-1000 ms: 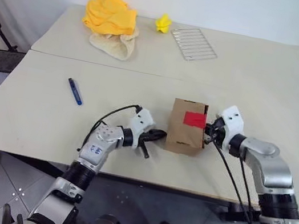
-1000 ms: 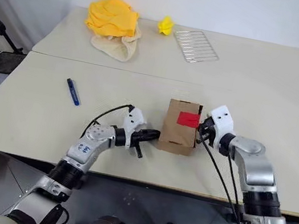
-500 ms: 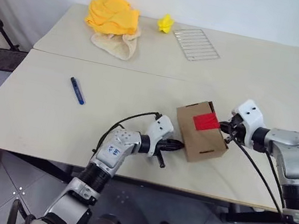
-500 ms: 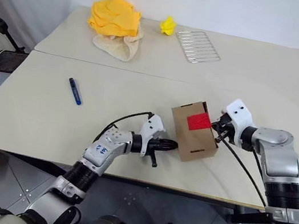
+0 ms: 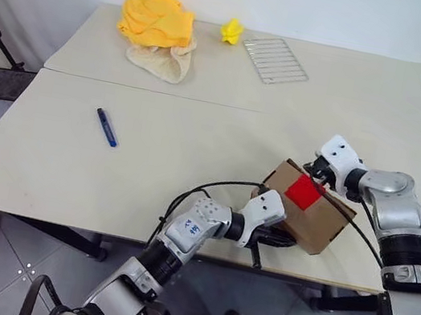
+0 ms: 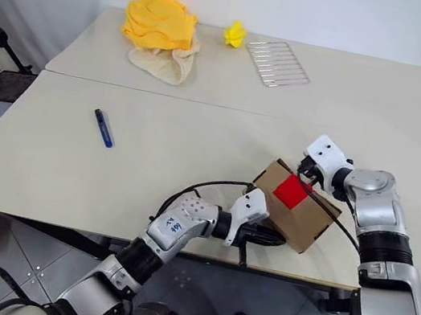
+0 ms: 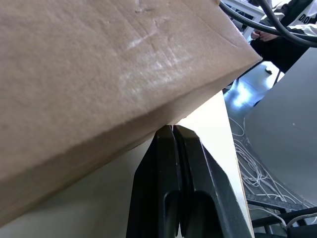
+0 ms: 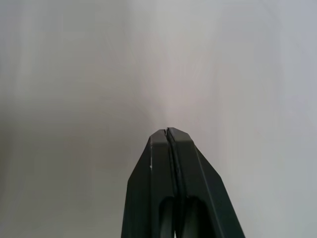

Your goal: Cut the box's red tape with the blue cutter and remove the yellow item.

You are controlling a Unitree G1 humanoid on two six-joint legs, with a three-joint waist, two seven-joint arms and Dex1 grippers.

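Table (image 5: 200,123), box (image 5: 321,222) (taped, tilted)

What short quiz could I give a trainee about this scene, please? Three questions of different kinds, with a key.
1. True or false: the blue cutter is held by a gripper.
2. Which is closest to the near table edge? A) wire rack B) box C) orange cloth
3. Fill in: the red tape is on the ____.

Key:
1. False. It lies alone on the table; the left gripper and right gripper are shut and empty.
2. B
3. box
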